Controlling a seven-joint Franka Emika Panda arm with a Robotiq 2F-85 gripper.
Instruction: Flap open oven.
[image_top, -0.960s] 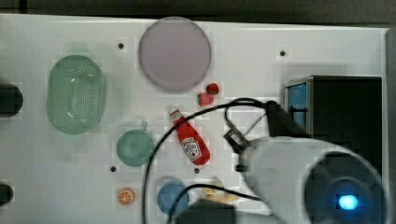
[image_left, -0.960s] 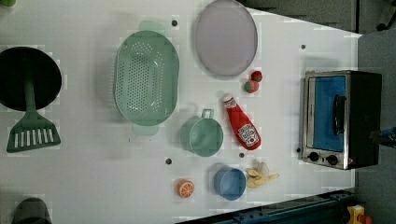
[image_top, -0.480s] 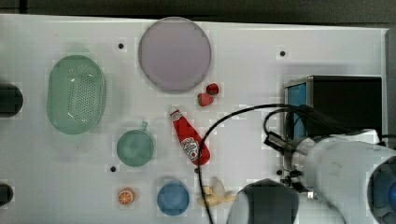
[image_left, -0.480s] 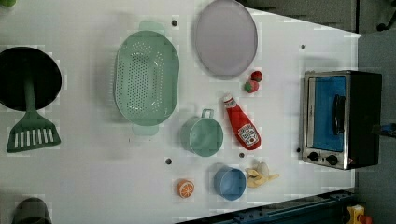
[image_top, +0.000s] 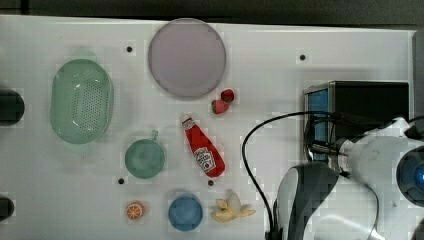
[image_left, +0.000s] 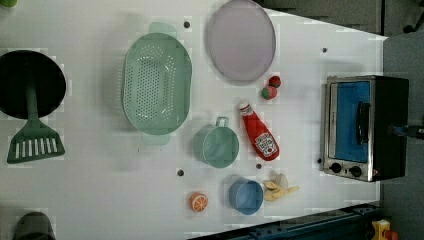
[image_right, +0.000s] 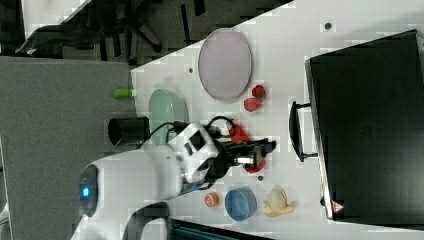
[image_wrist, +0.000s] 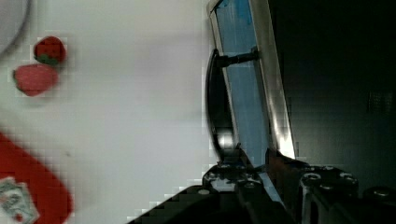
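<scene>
In the top view the white arm (image_top: 380, 165) covers the lower part of the oven (image_top: 370, 102), hiding its knobs and much of the door. The wrist view cuts off the ketchup bottle (image_wrist: 28, 186) at the edge, and the gripper (image_wrist: 254, 163) is too dark to read. The left view crops the black pan (image_left: 30, 85) at its border.

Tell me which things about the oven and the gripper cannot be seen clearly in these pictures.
- Whether the fingers touch the oven's handle: in the wrist view the gripper is dark and cut off by the edge.
- The oven door's lower part in the top view: the arm covers it.
- The knobs in the left view: too small to read.
- Oven interior: the tinted glass hides it.
</scene>
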